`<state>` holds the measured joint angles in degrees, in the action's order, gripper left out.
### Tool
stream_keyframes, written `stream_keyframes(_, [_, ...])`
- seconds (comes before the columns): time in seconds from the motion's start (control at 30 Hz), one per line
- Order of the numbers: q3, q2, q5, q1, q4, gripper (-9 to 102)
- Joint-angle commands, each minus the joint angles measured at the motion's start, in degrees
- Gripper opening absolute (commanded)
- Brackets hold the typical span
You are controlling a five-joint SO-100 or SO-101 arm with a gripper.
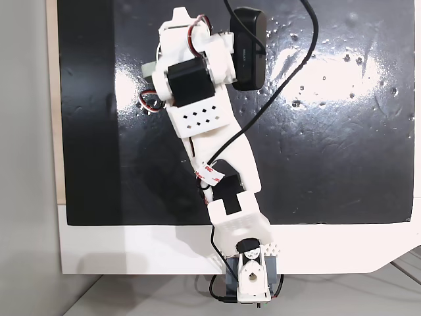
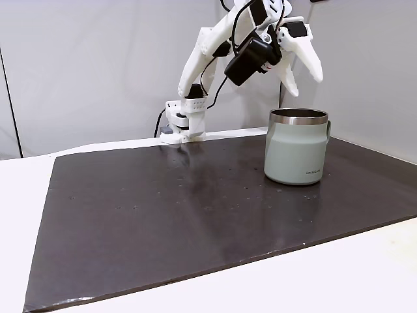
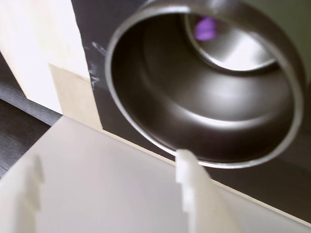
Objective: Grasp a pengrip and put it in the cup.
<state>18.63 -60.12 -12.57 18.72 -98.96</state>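
The cup (image 2: pixel 296 147), a pale greenish-grey metal mug with a steel rim, stands upright on the right of the black mat. In the wrist view I look down into its shiny inside (image 3: pixel 155 82). The purple pengrip (image 3: pixel 205 28) lies on the cup's bottom. My gripper (image 2: pixel 305 85) hangs just above the cup's rim, open and with nothing in it. Two white fingers poke in from the lower edge of the wrist view. From above, my arm (image 1: pixel 204 112) covers the cup.
The black mat (image 2: pixel 163 215) lies on a white table (image 2: pixel 365 267). My arm's base (image 2: pixel 182 120) stands at the mat's far edge. A black camera (image 2: pixel 247 59) with a cable rides on the wrist. A grey wall rises behind.
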Motion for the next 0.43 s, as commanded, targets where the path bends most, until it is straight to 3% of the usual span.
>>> stream_keyframes(0.0, [-3.87, -2.99, 0.79, 0.7, -0.35, 35])
stream_keyframes(0.4, [-3.69, -4.04, 1.85, 0.53, -0.53, 33])
